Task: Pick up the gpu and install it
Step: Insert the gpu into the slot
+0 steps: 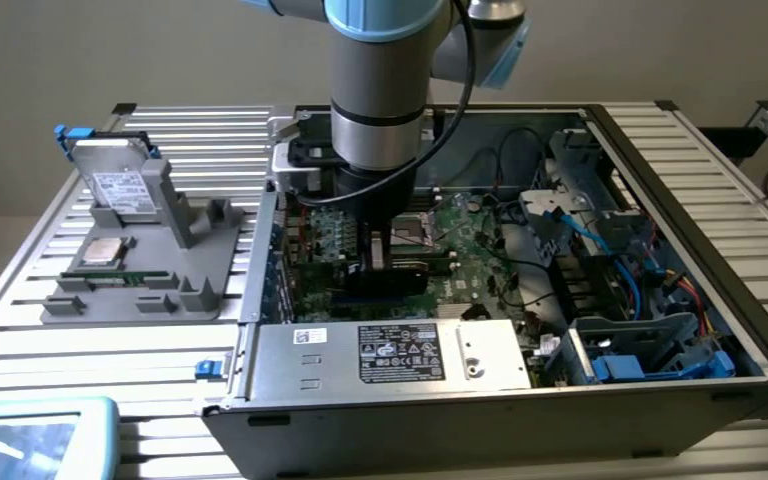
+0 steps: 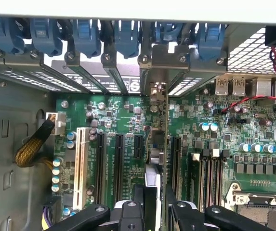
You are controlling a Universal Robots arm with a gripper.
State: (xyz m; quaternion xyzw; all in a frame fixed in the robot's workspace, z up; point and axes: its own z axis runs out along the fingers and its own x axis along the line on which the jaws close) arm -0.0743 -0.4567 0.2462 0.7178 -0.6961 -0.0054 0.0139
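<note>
Gripper (image 2: 154, 204) is down inside the open PC case (image 1: 704, 395), pinching the gpu (image 2: 158, 144) edge-on betw its 2 fingers; jaws part-closed on the thin card, not spread.

Wrist view: card runs straight away from the fingers toward the rear bracket row, silver bracket end (image 2: 158, 94) farthest out. Long axis looks parallel to the black expansion slots (image 2: 120, 161) on the green motherboard (image 2: 234, 125).

Key relation: card sits directly under the gripper, lined up over the gap betw the short black slot (image 2: 138, 146) and the next long slot (image 2: 175, 159). Cannot tell whether its lower edge is touching a slot or hanging just above.

Ext view: arm (image 1: 381, 90) vertical over the board's middle, card a dark slab (image 1: 384, 268) below the wrist. Parts tray (image 1: 131, 270) w/ hard drive (image 1: 120, 185) is well apart, on the ext view's left, outside the case.

Judgement: gpu picked; seating not confirmed.
</note>
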